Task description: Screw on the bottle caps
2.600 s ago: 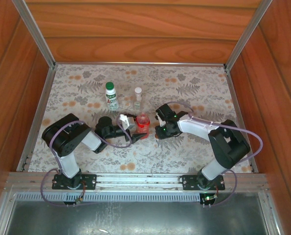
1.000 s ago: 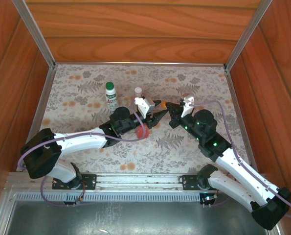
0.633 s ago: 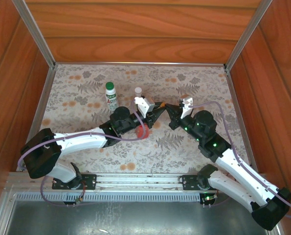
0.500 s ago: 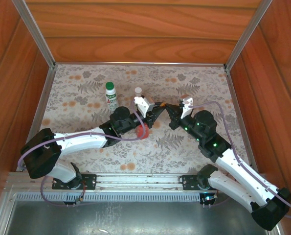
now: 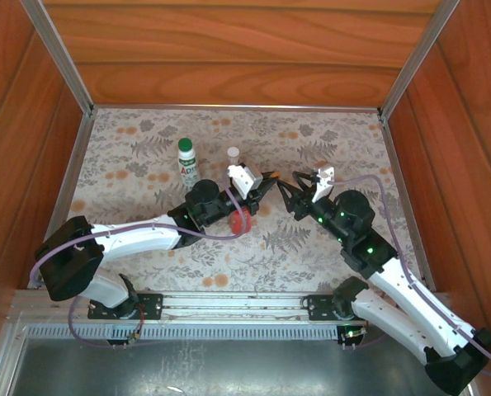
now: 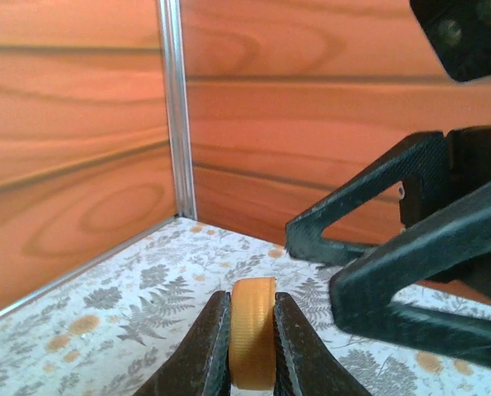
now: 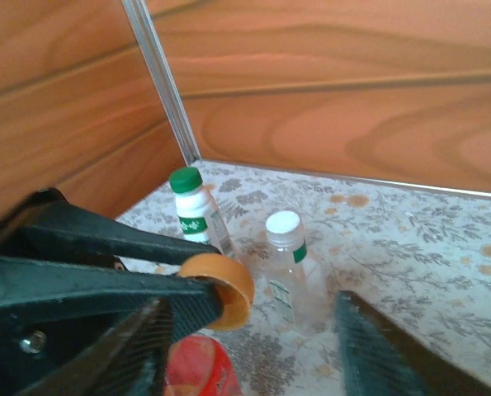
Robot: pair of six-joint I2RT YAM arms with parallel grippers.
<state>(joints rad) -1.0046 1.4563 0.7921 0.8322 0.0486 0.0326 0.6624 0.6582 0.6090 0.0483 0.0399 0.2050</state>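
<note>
My left gripper (image 6: 251,299) is shut on the small orange cap (image 6: 252,346), which it pinches on edge above the mat. From overhead the left gripper (image 5: 264,179) holds the orange cap (image 5: 271,174) just above and right of the red bottle (image 5: 240,221). My right gripper (image 5: 288,183) stands open facing it, a little apart from the cap. In the right wrist view the orange cap (image 7: 221,288) sits between the open right gripper (image 7: 253,355) fingers, over the open-mouthed red bottle (image 7: 197,371). Behind stand the white bottle (image 7: 194,216) with its green cap (image 7: 185,178) and the clear bottle (image 7: 292,272) with its white cap (image 7: 283,222).
Wooden walls with aluminium posts (image 5: 62,62) close in the floral mat (image 5: 328,140) on three sides. The white bottle (image 5: 187,167) and clear bottle (image 5: 233,162) stand close behind the left gripper. Both arms reach in toward the mat's middle.
The left gripper has closed on the orange cap that the right gripper was holding. The right gripper has opened, let go of it and drawn back slightly to the right.
</note>
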